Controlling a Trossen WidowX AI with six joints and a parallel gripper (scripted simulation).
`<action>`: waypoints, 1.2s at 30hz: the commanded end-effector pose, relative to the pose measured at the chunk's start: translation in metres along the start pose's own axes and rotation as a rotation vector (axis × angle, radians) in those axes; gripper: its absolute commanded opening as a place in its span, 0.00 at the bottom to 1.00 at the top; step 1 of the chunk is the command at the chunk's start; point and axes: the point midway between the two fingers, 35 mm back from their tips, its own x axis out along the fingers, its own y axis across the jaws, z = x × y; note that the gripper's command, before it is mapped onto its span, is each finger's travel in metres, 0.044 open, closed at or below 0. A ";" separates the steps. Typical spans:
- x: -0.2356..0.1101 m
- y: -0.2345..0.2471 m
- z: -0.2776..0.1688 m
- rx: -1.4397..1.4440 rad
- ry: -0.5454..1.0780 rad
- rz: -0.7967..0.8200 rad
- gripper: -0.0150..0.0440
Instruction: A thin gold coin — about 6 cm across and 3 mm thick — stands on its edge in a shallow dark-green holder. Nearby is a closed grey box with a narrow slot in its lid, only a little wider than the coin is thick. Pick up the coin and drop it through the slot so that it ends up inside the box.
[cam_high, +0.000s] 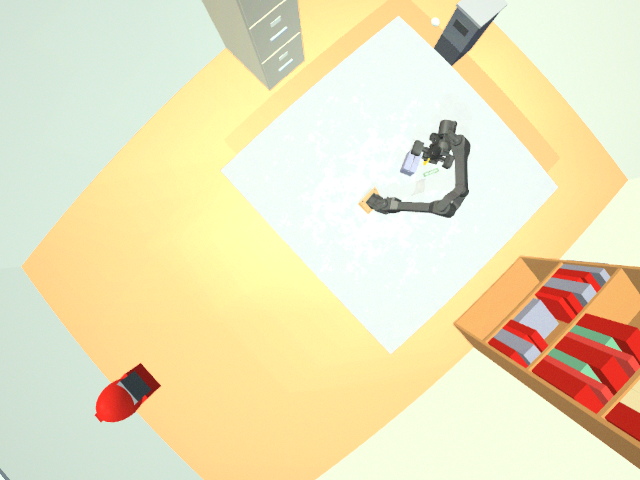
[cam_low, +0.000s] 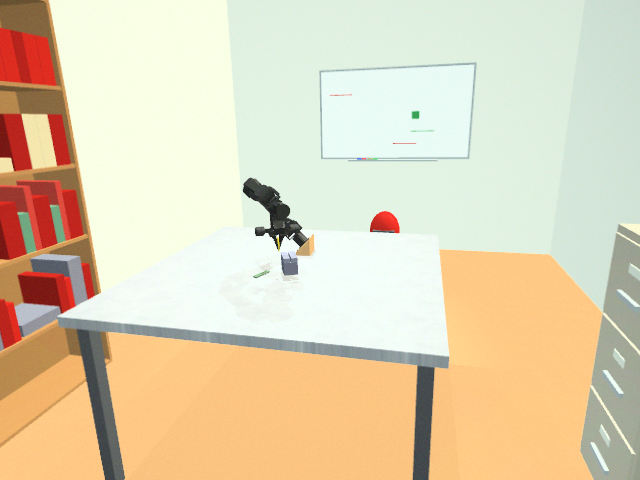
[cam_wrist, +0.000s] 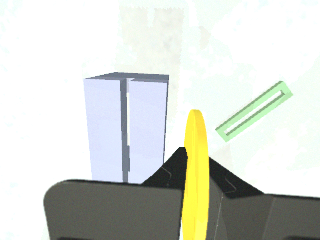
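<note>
White table (cam_high: 330, 289) from the top view stands on an orange floor (cam_high: 170, 289), with the arm (cam_high: 457, 175) near its middle and the gripper (cam_high: 427, 161) beside the box (cam_high: 411, 162). From outside, the holder (cam_low: 261, 273) lies on the table left of the box (cam_low: 290, 263), a whiteboard (cam_low: 395, 111) behind. At the wrist, the fingers pinch the coin (cam_wrist: 195, 165) nearly shut, just right of the box's slot (cam_wrist: 124, 130).

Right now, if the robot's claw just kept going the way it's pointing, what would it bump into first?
Probably the white table top. The gripper, its fingers shut on the gold coin, points down just beside the grey box, between it and the green holder. Depth is hard to judge, so the coin might graze the box.
</note>
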 end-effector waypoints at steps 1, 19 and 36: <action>0.000 0.011 -0.002 0.000 0.000 0.004 0.25; 0.002 0.043 -0.012 0.001 0.005 -0.004 0.25; 0.002 0.046 -0.014 0.003 0.005 -0.006 0.25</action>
